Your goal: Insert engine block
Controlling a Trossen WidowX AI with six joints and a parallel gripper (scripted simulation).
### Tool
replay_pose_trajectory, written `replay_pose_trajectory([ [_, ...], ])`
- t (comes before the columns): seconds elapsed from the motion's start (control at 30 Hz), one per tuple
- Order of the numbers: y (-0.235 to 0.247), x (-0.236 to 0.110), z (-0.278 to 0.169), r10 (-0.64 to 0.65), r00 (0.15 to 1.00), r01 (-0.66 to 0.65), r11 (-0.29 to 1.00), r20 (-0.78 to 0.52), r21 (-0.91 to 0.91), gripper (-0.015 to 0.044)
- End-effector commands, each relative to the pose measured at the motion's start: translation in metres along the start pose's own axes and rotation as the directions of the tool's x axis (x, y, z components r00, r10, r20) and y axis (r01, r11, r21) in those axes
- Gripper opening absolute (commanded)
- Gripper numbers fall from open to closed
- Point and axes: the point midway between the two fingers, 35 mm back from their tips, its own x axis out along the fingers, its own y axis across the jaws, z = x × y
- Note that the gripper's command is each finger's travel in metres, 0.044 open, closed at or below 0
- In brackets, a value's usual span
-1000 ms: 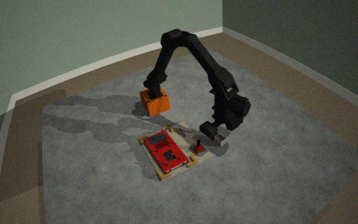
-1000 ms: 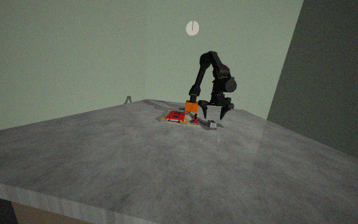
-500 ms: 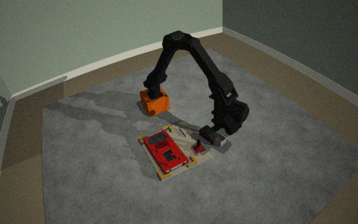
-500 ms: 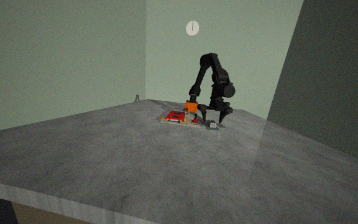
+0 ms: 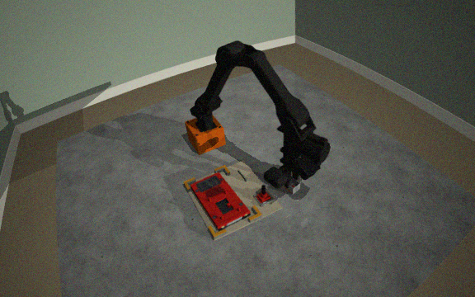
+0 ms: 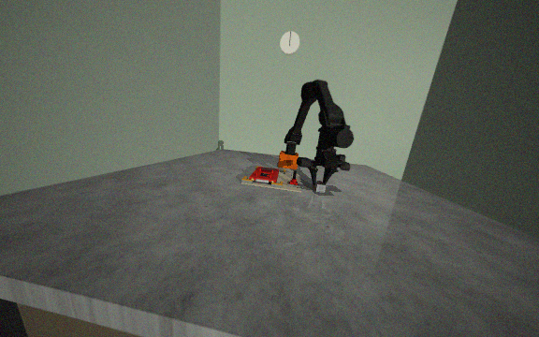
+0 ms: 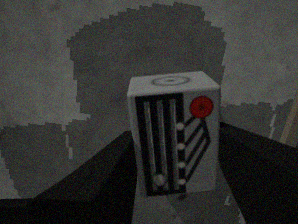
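Note:
The engine block (image 5: 294,188) (image 6: 320,188) (image 7: 172,145) is a small pale grey box at table level, just off the right edge of the board. In the wrist view it shows a face with dark vertical stripes, slanted dark lines and a red disc. My gripper (image 5: 293,185) (image 6: 320,185) (image 7: 174,136) points down and is shut on the block, one finger against each side. The red car body (image 5: 230,215) (image 6: 265,170) lies on the beige board, left of the gripper. Its dark opening (image 5: 223,205) is visible and holds no block. The rib is too small to tell.
A red piece with an upright black stem (image 5: 263,196) (image 6: 293,182) stands on the board (image 5: 233,178) (image 6: 289,188), between car body and gripper. Yellow corner brackets (image 5: 256,214) surround the car body. The arm's orange base (image 5: 196,142) (image 6: 288,156) stands behind the board.

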Motion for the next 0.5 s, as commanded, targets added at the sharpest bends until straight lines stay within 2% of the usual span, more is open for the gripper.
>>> replay_pose_trajectory([
  [0.0, 0.0, 0.001, 0.0, -0.001, 1.0, 0.001, 1.0, 0.0, 0.005, 0.0111],
  [0.07, 0.0, 0.001, 0.0, -0.001, 1.0, 0.001, 1.0, 0.0, 0.005, 0.0098],
  [0.2, 0.0, -0.004, 0.001, -0.001, 1.0, 0.001, 1.0, 0.0, 0.005, 0.0],
  [0.47, 0.001, -0.028, 0.007, -0.001, 1.0, 0.001, 1.0, 0.0, 0.005, 0.0],
])
